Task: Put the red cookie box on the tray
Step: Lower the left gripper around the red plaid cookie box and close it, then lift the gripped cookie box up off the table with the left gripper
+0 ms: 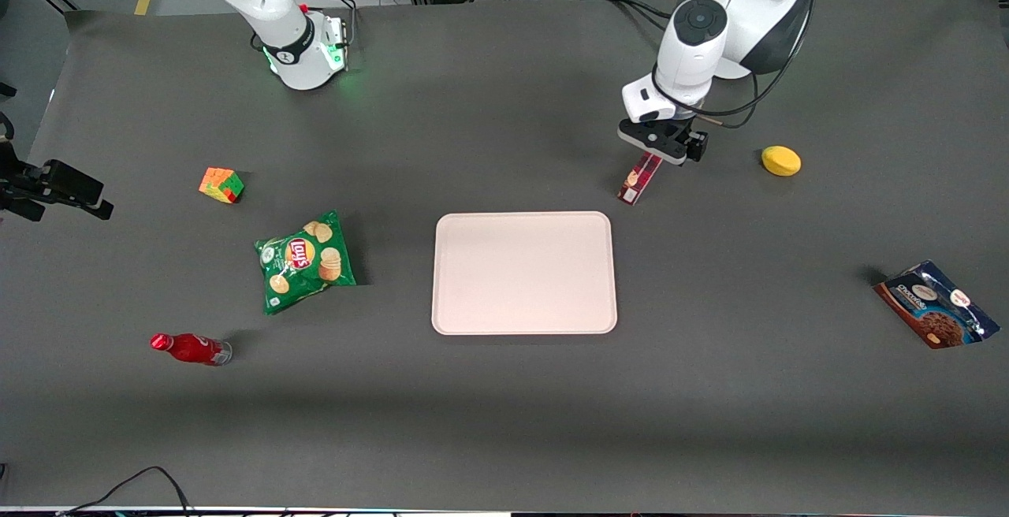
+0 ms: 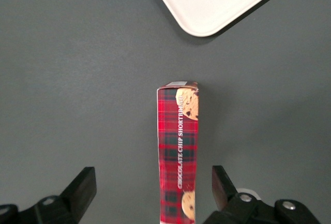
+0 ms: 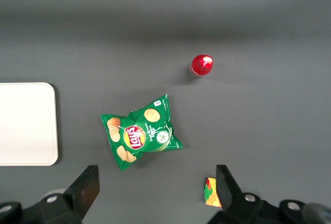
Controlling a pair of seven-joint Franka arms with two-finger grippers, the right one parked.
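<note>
Open hand straddles red cookie box, hiding its upper end.

Cookie box: printed cardboard, slight sheen. Tray: smooth matt plastic. Table: matt grey cloth-like cover. Gripper above box: black matt plastic fingers.

Your left arm's black two-finger gripper hangs over the slim red plaid cookie carton, fingers spread wide with bare dark grey table mat on either side of it. Between the carton and the pale pinkish-white rectangular tray you have open mat — nothing stands there. The yellow rounded object lies well apart, toward the working arm's end.
</note>
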